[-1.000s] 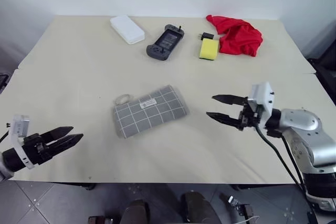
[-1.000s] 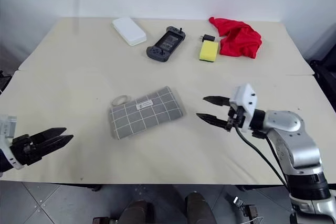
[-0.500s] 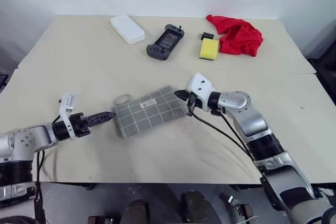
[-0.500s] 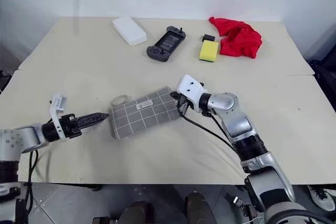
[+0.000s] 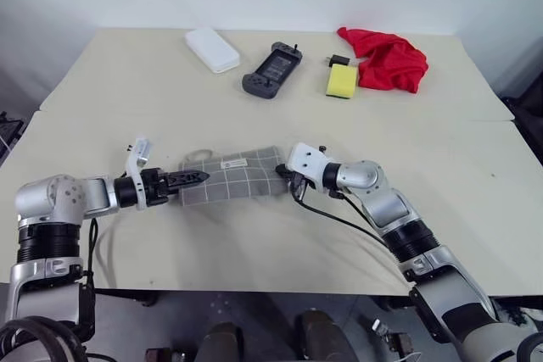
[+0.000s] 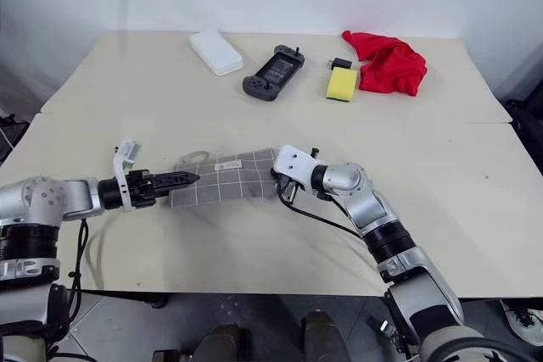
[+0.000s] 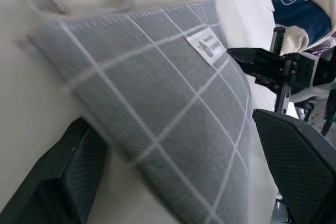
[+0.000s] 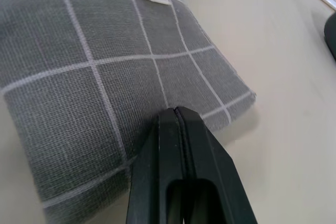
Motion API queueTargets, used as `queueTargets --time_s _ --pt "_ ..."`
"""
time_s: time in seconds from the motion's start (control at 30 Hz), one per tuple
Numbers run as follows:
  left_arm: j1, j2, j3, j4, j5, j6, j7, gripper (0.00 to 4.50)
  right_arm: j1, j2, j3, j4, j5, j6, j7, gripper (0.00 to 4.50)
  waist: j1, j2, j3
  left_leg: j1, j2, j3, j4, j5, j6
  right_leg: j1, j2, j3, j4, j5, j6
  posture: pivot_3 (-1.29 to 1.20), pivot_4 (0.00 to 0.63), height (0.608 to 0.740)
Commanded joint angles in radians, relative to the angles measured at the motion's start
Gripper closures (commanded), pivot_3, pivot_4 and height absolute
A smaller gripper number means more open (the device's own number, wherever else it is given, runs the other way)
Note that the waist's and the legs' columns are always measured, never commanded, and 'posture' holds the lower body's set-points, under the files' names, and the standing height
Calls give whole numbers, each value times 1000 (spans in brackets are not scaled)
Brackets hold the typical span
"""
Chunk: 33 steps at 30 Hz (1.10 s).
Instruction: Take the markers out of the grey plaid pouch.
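The grey plaid pouch (image 5: 233, 177) lies flat in the middle of the table, its white label (image 5: 231, 164) facing up and its loop (image 5: 197, 155) at the left end. My left gripper (image 5: 193, 179) is open, with one finger (image 7: 73, 177) on each side of the pouch's left end. At the pouch's right end, my right gripper (image 5: 284, 173) is shut, its fingertips (image 8: 175, 111) resting against the fabric near the corner. I see nothing between its fingers. The markers are hidden.
Along the table's far side lie a white box (image 5: 212, 48), a dark game controller (image 5: 273, 67), a yellow sponge (image 5: 342, 80) and a red cloth (image 5: 386, 58). The table's front edge (image 5: 254, 287) runs close below both arms.
Both arms have come in from the sides to the pouch's two ends. The right gripper went from open to shut. The pouch has turned from slanted to nearly level.
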Motion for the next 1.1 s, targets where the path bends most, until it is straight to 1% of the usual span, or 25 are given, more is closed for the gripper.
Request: queueTargets --time_s 0.03,0.13,0.27,0.37,0.47,0.6,0.7,0.8,0.97,1.07,1.1 --pt "-22 -19 -71 66 45 31 -16 0 6 -6 5 13 -19 -29 10 4479 1 0 0 0 0 0 0 0 0 0 0 -1 0 0 0 0 150 740" --pt "-67 -15 -83 128 68 24 -44 0 13 -19 1 14 -29 -51 15 4479 1 1 0 0 -1 -2 0 0 1 1 -1 -2 0 0 0 0 150 740" --pt "-120 25 -118 228 126 -28 -100 0 27 -40 -2 9 -37 -99 26 4479 1 1 0 0 -2 -4 1 1 1 3 -2 -5 -1 0 0 0 150 740" --pt "-172 35 -124 313 150 -45 -118 0 37 -56 -5 11 -37 -146 32 4479 0 1 0 0 -2 -7 1 1 0 5 -2 -7 -2 0 0 0 150 740" --pt "-222 14 -141 395 177 -81 -148 0 39 -66 -6 23 -40 -197 38 4479 0 1 0 0 -3 -11 1 3 0 6 -2 -10 -2 0 0 0 150 740" --pt "-293 -38 -140 501 213 -134 -158 0 44 -76 -5 30 -42 -238 50 4479 1 1 0 0 -4 -13 1 5 -1 7 -3 -12 -1 0 0 0 150 740" --pt "-316 -61 -161 536 247 -165 -194 0 46 -84 -2 37 -53 -260 53 4479 3 1 0 0 -7 -15 0 6 0 8 -5 -13 -1 0 1 0 150 740" --pt "-318 -71 -191 519 263 -158 -256 579 48 -92 -6 44 -59 -273 52 4500 4 1 0 0 -9 -15 0 7 1 8 -5 -13 -2 1 1 0 150 740" --pt "-289 -66 -212 436 265 -122 -318 2049 54 -105 -22 36 -57 -264 41 4500 4 1 0 0 -11 -15 -5 8 3 8 -6 -14 -5 1 2 0 150 740" --pt "-238 -69 -203 293 215 -38 -329 2938 59 -94 -58 -25 2 -205 59 4500 4 1 0 -1 -11 -16 -6 8 3 8 -8 -14 -6 1 2 0 150 740" --pt "-216 -73 -197 240 201 -12 -320 2938 57 -81 -73 -61 33 -164 67 4500 5 1 0 -2 -11 -17 -6 8 3 8 -8 -14 -6 1 2 0 150 740"
